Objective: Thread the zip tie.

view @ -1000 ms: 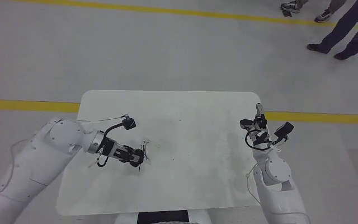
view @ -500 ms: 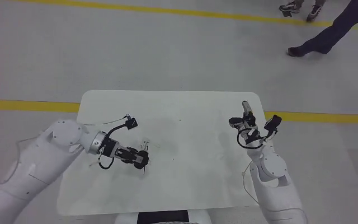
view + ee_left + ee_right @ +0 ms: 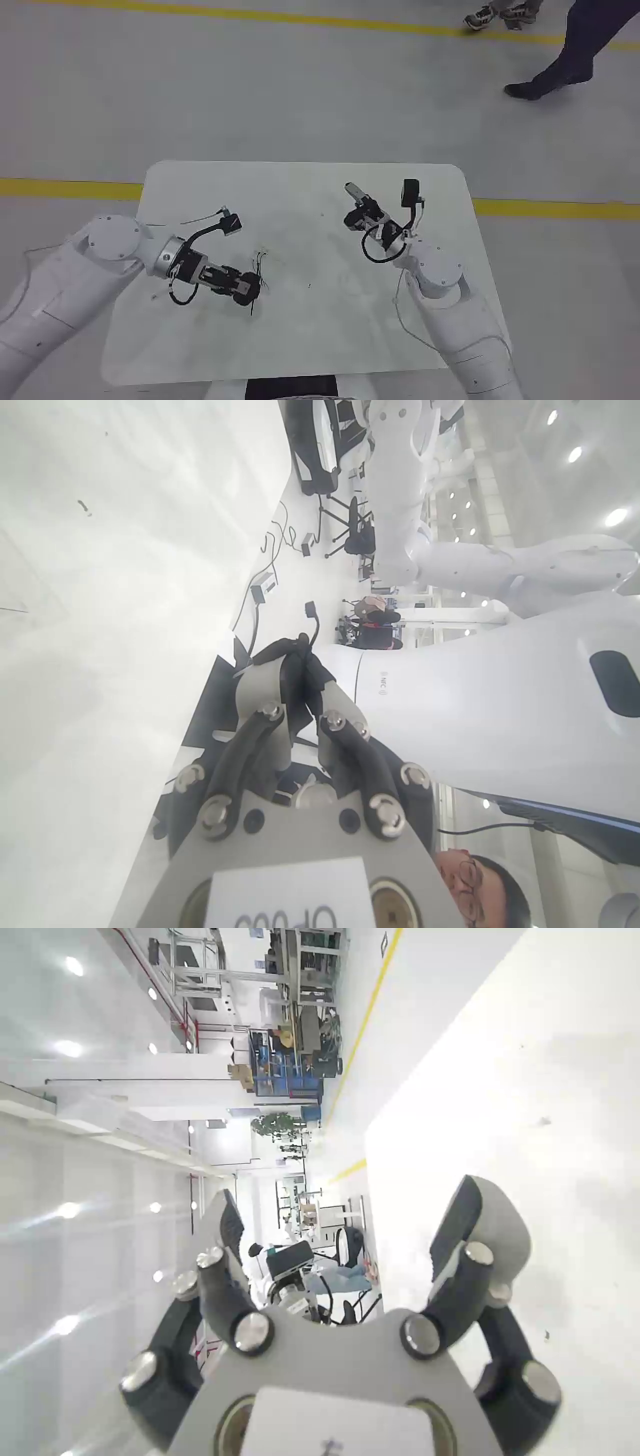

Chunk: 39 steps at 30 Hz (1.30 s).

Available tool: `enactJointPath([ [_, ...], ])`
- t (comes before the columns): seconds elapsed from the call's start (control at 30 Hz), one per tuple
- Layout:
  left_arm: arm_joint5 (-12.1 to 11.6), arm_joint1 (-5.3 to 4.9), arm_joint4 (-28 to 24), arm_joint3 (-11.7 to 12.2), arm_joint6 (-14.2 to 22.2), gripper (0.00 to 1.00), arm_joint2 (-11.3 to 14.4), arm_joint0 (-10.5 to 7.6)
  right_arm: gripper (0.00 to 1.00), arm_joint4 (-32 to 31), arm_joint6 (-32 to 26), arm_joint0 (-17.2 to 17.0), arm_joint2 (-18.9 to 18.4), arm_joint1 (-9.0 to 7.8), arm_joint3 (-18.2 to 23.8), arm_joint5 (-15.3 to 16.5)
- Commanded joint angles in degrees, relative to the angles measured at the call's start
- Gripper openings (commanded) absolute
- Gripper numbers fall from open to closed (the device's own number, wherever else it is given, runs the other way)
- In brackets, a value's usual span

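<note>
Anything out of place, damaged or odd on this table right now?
Nothing stands out. The left gripper is shut on the black zip tie, whose thin ends stick out past it. The right gripper hangs open and empty over the white table, which carries a few small dark specks.

My white table [image 3: 320, 320] stands on a pale grey floor [image 3: 250, 90] crossed by yellow lines [image 3: 60, 187]. Ceiling lights [image 3: 67, 1048] glare above blue shelving [image 3: 280, 1073].
</note>
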State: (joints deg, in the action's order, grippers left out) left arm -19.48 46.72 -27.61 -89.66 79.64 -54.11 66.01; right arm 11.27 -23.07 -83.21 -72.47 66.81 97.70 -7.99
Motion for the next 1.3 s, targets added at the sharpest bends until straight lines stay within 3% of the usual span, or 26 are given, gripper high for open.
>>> enactJointPath([
  [0.0,0.00,0.00,0.00,0.01,0.00,0.00,-0.01,0.00,1.00,-0.03,0.04,-0.02,-0.02,0.00,0.01,-0.01],
  [0.13,0.00,0.00,0.00,0.01,0.00,0.00,-0.01,0.00,1.00,-0.03,0.04,-0.02,-0.02,0.00,0.01,-0.01],
  [0.23,0.00,0.00,0.00,0.01,0.00,0.00,-0.01,0.00,1.00,-4.35,-2.52,1.19,2.18,-0.03,-0.24,0.66],
  [0.37,0.25,0.14,-0.15,-0.80,-1.81,0.00,0.53,0.46,1.00,-6.37,-6.96,6.01,5.95,0.47,-3.62,4.74],
  [0.57,0.00,0.05,-4.35,-0.81,0.00,0.00,1.03,0.86,1.00,-5.53,-9.81,13.40,12.36,2.13,-11.91,10.75],
  [0.67,0.00,-0.14,-6.41,-0.40,0.00,0.00,1.86,0.74,1.00,-2.41,-11.95,15.33,13.82,2.78,-15.46,14.52],
  [0.73,0.00,-0.28,-6.86,-0.79,0.00,0.00,2.66,0.27,1.00,0.25,-12.94,15.63,13.74,2.97,-17.09,16.00],
  [0.97,0.00,-0.37,-6.64,-0.38,0.00,0.00,2.78,0.09,1.00,0.79,-13.07,15.36,13.83,3.01,-16.72,16.35],
  [1.1,0.00,-0.37,-6.64,-0.38,0.00,0.00,2.78,0.09,1.00,3.88,-19.07,15.15,12.69,2.67,-17.52,18.07],
  [1.27,0.00,-0.37,-6.64,-0.38,0.00,0.00,2.78,0.09,1.00,9.01,-31.62,17.15,12.98,2.48,-19.07,18.08],
])
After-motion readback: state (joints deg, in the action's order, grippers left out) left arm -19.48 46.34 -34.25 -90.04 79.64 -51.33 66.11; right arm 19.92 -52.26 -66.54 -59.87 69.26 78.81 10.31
